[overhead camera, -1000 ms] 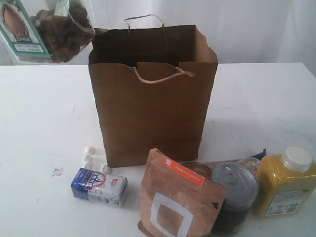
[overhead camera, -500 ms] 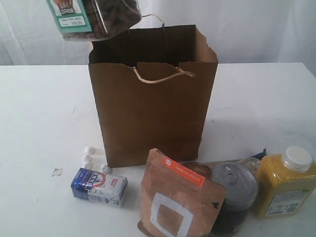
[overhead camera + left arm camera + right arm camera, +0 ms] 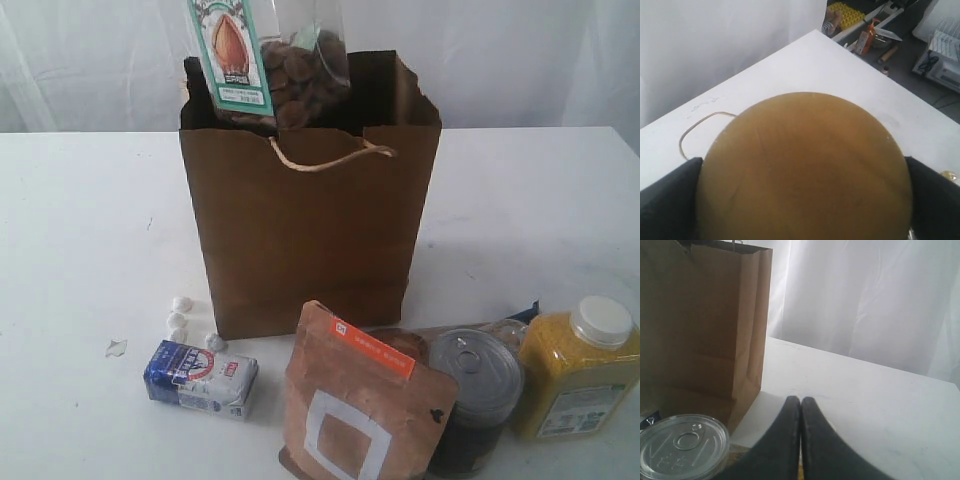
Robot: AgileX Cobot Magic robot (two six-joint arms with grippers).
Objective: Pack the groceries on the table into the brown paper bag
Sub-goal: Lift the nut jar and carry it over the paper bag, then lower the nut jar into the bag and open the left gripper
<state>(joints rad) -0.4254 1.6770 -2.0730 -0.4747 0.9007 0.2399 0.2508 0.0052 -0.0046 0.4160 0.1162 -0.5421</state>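
Note:
The clear nut jar (image 3: 270, 60), with its green almond label, hangs at the mouth of the brown paper bag (image 3: 310, 230), its lower end about level with the front rim. Its gold lid (image 3: 805, 165) fills the left wrist view, and my left gripper (image 3: 802, 205) is wide open around it, black fingers (image 3: 665, 200) on either side. My right gripper (image 3: 800, 402) is shut and empty, low over the table (image 3: 80, 230) beside the tin can (image 3: 682, 445). In front of the bag lie the blue-white packet (image 3: 200, 378), brown pouch (image 3: 355, 410), tin can (image 3: 478, 385) and yellow jar (image 3: 580, 370).
The spaghetti pack's blue end (image 3: 528, 312) peeks out behind the tin can. Small white scraps (image 3: 180, 320) lie by the bag's front left corner. A white curtain hangs behind the table. Beyond the table's right edge is a cluttered floor (image 3: 920, 50).
The nut jar has travelled from the upper left to right over the bag's mouth and has turned more upright. The right gripper and the other groceries have not moved.

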